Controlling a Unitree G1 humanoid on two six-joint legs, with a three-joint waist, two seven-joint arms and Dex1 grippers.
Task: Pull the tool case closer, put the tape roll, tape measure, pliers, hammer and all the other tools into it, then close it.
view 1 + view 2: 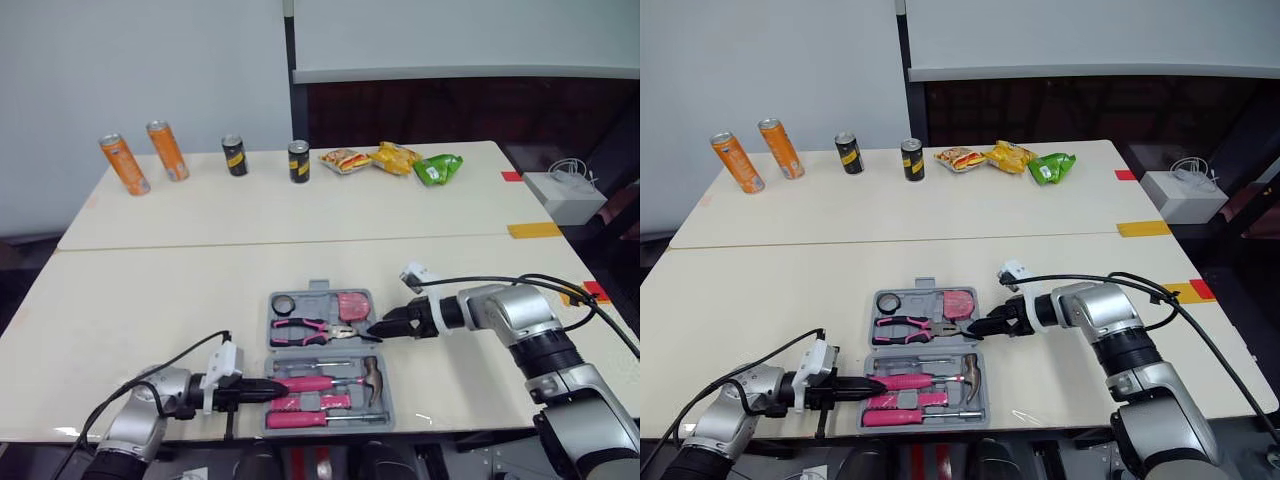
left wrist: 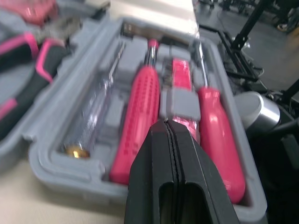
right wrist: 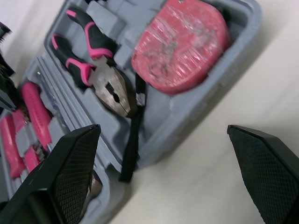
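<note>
Pale table [image 1: 150,300] holds the open tool case [image 1: 320,350] near its front edge. Tape roll [image 1: 284,303], pliers [image 1: 310,330], tape measure [image 1: 352,305] and hammer [image 1: 335,381] lie inside, but a black piece by the pliers' tip still sticks out over the rim and must be tucked in before closing. Left gripper [image 1: 258,391], jaws pressed together, is at the case's 9 o'clock. Right gripper [image 1: 385,327], jaws wide, is at 3 o'clock.

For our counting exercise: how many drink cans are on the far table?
4: orange can at far left, second orange can beside it, then dark can and another dark can toward the middle.
</note>
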